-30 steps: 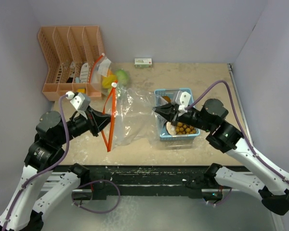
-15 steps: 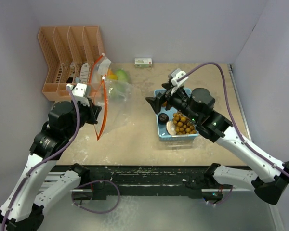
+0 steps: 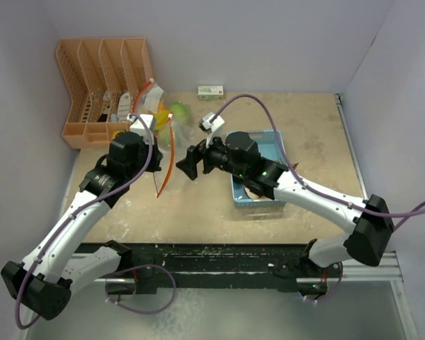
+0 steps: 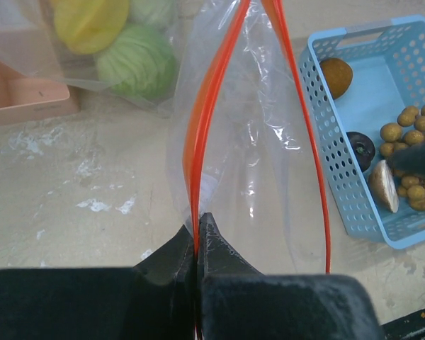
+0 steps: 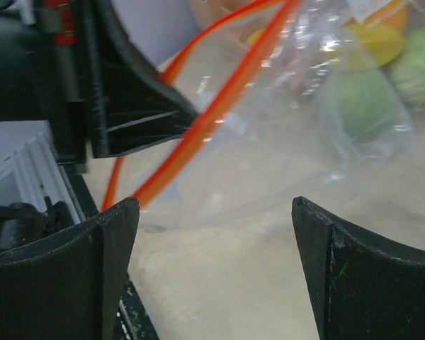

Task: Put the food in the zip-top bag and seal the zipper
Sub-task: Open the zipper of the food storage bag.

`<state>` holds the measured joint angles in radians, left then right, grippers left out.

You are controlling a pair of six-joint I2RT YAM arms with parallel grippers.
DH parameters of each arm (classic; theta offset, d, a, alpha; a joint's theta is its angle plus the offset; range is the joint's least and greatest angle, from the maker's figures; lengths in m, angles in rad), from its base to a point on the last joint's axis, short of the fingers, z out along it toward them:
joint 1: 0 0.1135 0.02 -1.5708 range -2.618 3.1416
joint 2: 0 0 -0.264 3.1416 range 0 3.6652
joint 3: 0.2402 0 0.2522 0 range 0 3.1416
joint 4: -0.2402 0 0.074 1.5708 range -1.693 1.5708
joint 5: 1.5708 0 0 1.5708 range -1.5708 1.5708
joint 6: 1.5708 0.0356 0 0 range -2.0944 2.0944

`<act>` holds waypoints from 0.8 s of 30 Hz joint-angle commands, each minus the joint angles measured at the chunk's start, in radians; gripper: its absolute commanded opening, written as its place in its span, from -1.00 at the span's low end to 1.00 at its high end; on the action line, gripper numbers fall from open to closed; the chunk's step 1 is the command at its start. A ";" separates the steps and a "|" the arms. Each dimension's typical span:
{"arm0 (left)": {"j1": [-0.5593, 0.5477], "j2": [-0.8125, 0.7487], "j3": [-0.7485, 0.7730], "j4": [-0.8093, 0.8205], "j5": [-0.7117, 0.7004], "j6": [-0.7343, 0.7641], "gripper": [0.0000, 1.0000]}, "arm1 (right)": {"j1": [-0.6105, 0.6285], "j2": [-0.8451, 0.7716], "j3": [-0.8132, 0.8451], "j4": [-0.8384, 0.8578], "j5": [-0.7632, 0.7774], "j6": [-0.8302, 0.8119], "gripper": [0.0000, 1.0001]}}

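Grip state first: the left gripper [image 4: 198, 221] is clamped tight on the orange zipper strip [image 4: 211, 120] of the zip-top bag [image 4: 258, 152], partway along one side of its mouth. It holds that edge raised above the table [image 4: 71, 177]. The mouth gapes, with the second strip standing apart from the first. Just beyond it, the right gripper [image 5: 212, 211] faces the bag with its jaws spread wide and nothing between them.

Treat the bag as thin, limp, slippery film that likely collapses where unsupported. Take hold of it only by the zipper strip, its stiffest part.

Right of the bag, the light blue tray [image 4: 326, 142] contains a brown round fruit [image 4: 336, 76], a dark lump [image 4: 360, 146], a beige slice [image 4: 384, 195] and a bunch of small brown balls [image 4: 411, 120]. Expect these to be light, hard and prone to rolling. Grip each across its widest part.

Farthest away, a yellow piece [image 4: 92, 21] and a green leafy piece [image 4: 138, 67] lie behind clear film near the pink rack [image 3: 92, 78]. You cannot tell whether that film belongs to the held bag.
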<state>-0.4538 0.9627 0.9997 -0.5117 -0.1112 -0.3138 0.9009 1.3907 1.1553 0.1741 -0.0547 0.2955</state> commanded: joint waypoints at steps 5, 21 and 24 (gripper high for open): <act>-0.002 0.074 0.010 0.128 0.023 -0.020 -1.00 | 0.056 0.055 0.100 0.091 0.018 0.049 0.81; -0.002 0.036 -0.001 0.120 0.049 -0.015 -1.00 | 0.089 0.193 0.181 -0.011 0.378 0.113 -0.09; -0.002 0.008 0.005 0.061 -0.018 0.016 -1.00 | 0.089 0.165 0.165 -0.071 0.479 0.121 -0.61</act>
<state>-0.4538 1.0210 0.9993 -0.4278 -0.0753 -0.3218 0.9863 1.6073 1.2911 0.1551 0.2443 0.3939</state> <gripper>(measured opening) 0.004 0.276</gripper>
